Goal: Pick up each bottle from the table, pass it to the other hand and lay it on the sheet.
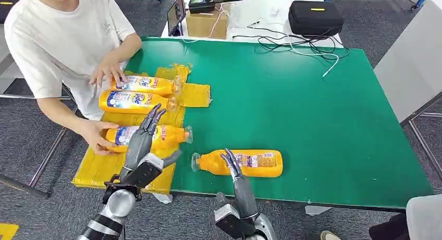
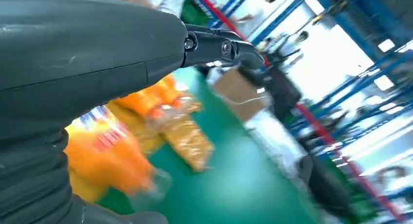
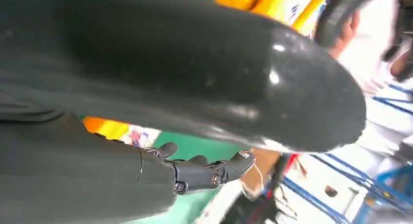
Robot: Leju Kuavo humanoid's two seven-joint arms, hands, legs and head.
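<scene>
Three bottles lying on the yellow sheet, one left on the green table, both robot hands empty.

Left hand [image 1: 142, 146] is hovering fingers spread over the nearest sheet bottle [image 1: 168, 135], holding nothing; a person's hand [image 1: 96, 136] is gripping that bottle's base. Right hand [image 1: 233, 167] is reaching fingers apart, empty, at the lone bottle [image 1: 250, 163] lying on its side on the table [image 1: 312, 120]. Two more bottles [image 1: 138, 94] are lying on the sheet [image 1: 99, 169], the person's other hand [image 1: 107, 72] resting on the far one.
</scene>
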